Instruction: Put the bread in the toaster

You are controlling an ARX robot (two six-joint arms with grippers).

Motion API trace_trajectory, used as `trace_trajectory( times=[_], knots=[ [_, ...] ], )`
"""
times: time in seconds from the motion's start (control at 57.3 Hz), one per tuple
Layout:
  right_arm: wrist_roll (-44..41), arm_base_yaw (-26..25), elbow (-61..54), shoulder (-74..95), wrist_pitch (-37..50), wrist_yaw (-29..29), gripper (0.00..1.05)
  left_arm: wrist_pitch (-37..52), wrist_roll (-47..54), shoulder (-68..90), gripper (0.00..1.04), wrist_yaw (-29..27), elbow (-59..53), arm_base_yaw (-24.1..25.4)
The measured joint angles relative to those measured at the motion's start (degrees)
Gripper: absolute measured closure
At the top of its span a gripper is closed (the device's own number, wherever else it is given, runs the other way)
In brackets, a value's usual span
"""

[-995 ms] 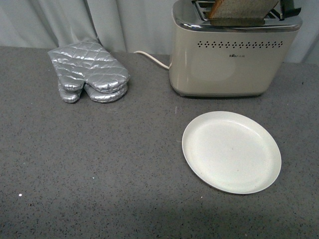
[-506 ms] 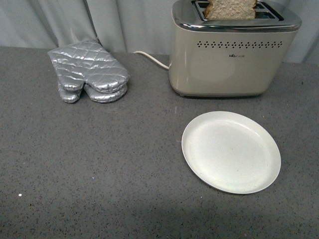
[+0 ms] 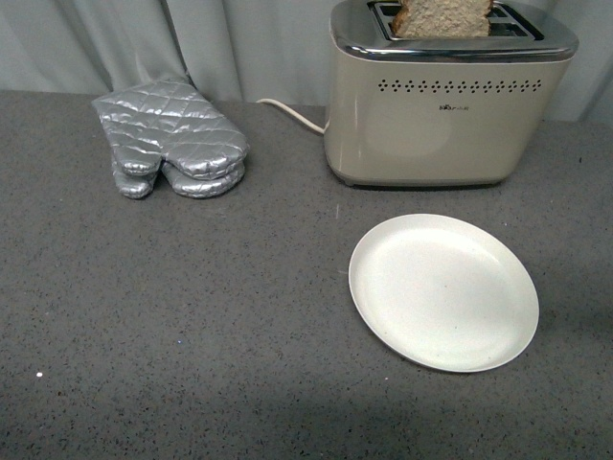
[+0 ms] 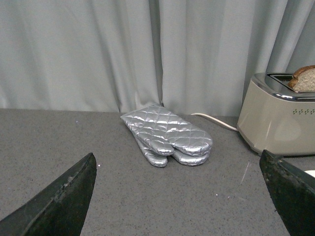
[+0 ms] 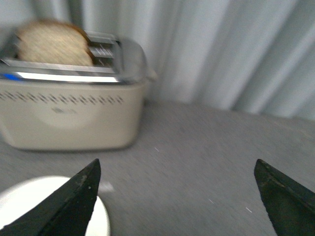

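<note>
at the far right of the grey speckled desk (image 3: 192,316) stands the toaster (image 3: 441,105), beige with a chrome top and a row of vent holes. the bread (image 3: 442,17) sits upright in its nearer slot, the rounded crusted top sticking up above the chrome rim; the slot behind it shows nothing in it. a white cord (image 3: 292,113) runs from the toaster's left side along the far edge. in front of the toaster, apart from it, lies a round white plate (image 3: 442,291) with nothing on it. toward the far left corner lie silver quilted oven mitts (image 3: 172,139), stacked. the left pincer (image 4: 179,196) is spread wide over bare desk, holding nothing. the right pincer (image 5: 177,196) is likewise spread wide and holds nothing, hanging near the plate and toaster; its view is blurred.
</note>
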Motion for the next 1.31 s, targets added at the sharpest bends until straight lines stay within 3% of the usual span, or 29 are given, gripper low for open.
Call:
trace_trajectory(
  times=[0.07,0.244,0.384,0.419,0.523,1.309],
  knots=[
    [2.45,-1.75,-4.66,-2.78,7.69,-4.37,0.42,0.00,0.00,0.02,0.07,0.00,0.00,0.00],
    [3.58,-4.13,-8.00,-9.68,5.27,-6.40,0.72,0.00,0.00,0.02,0.07,0.00,0.00,0.00],
    [3.82,-6.47,-11.74,-14.03,5.22,-9.14,1.04,0.00,0.00,0.00,0.07,0.00,0.00,0.00],
    [3.82,-8.46,-12.50,-15.06,4.20,-12.11,1.04,0.00,0.00,0.00,0.07,0.00,0.00,0.00],
    [3.89,-10.71,-13.51,-19.12,0.50,-12.74,1.04,0.00,0.00,0.02,0.07,0.00,0.00,0.00],
    [3.87,-10.88,-14.16,-45.81,-23.74,-13.16,1.04,0.00,0.00,0.00,0.07,0.00,0.00,0.00]
  ],
)
